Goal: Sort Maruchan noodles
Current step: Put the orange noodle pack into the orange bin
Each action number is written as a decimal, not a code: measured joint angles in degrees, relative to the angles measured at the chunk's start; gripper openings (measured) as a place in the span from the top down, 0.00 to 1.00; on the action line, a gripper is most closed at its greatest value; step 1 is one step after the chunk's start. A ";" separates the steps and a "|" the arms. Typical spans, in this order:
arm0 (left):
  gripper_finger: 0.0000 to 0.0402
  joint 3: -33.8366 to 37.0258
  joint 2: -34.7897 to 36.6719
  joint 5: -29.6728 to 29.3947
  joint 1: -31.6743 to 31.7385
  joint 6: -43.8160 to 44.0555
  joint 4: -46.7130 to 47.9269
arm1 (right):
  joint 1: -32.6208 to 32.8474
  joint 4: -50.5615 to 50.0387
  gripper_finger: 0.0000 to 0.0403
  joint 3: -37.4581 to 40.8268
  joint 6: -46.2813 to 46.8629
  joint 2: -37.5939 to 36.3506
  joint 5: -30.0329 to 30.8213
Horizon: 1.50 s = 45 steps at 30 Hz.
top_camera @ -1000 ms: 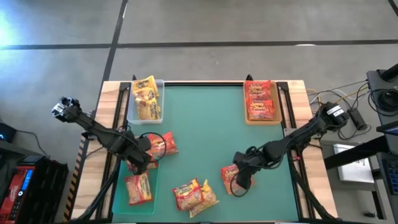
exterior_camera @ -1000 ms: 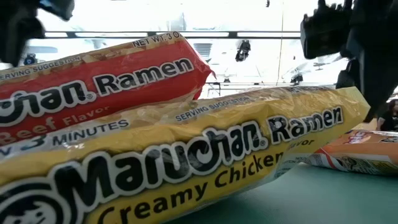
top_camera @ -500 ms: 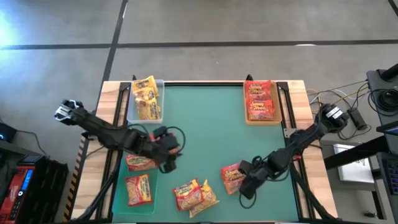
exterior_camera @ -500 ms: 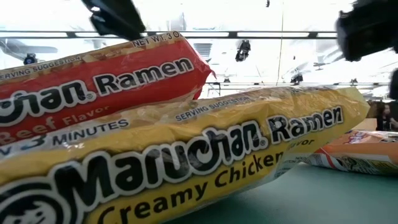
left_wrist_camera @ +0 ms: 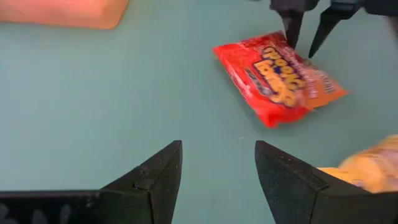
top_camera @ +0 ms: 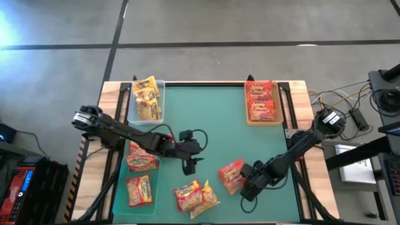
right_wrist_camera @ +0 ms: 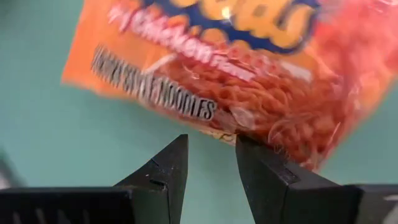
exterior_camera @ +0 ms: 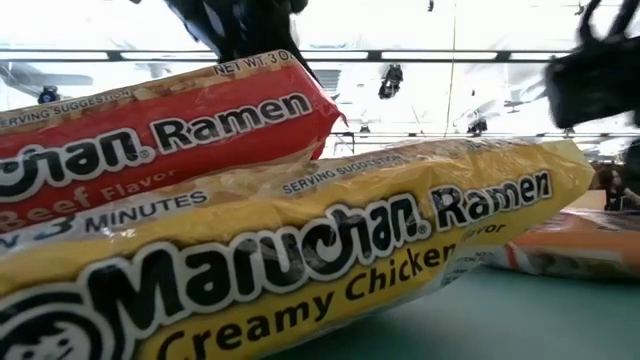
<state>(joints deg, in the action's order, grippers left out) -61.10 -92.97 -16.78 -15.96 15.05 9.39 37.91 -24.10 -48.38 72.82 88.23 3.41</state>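
While both arms reach over the green mat (top_camera: 206, 125), neither gripper holds a packet. The left gripper (top_camera: 189, 164) hangs near the middle of the mat, its jaws parted with bare mat between them. Ahead of those jaws, well apart, lies a red packet (left_wrist_camera: 278, 76) — the right gripper (left_wrist_camera: 306, 34) stands just beyond it. Seen from the right wrist, that gripper's jaws stand narrowly apart with nothing between them, and the red packet's edge lies just in front of the fingertips (right_wrist_camera: 173, 155); I cannot tell if they touch it.

To one side of the left jaws sits a red and a yellow packet stacked (top_camera: 195, 197). Behind the left gripper lie at least three more red packets (top_camera: 140, 175). At the far corners, a clear tray (top_camera: 160, 114) holds yellow packets (top_camera: 146, 98) — a tan tray (top_camera: 248, 119) holds red ones (top_camera: 261, 100).
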 joint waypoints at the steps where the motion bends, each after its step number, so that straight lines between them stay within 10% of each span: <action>1: 0.54 0.00 -0.79 0.05 0.20 0.00 -0.50 | -0.67 -0.61 0.68 0.02 -1.80 0.02 1.64; 10: 0.54 0.02 -7.49 1.55 0.13 1.23 -6.77 | -12.68 0.65 0.68 0.05 -21.76 -0.35 16.51; 21: 0.54 0.02 -14.07 4.09 0.25 3.23 -9.08 | -15.93 4.17 0.68 -0.35 -22.64 -1.51 1.07; 45: 0.54 -0.33 -24.12 7.14 1.14 6.00 -18.74 | -14.19 3.39 0.67 -0.83 -22.55 -2.63 8.57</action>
<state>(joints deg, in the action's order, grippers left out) -61.43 -117.09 -9.63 -14.82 21.04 -9.35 23.73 -20.71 -49.21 50.27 85.60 11.98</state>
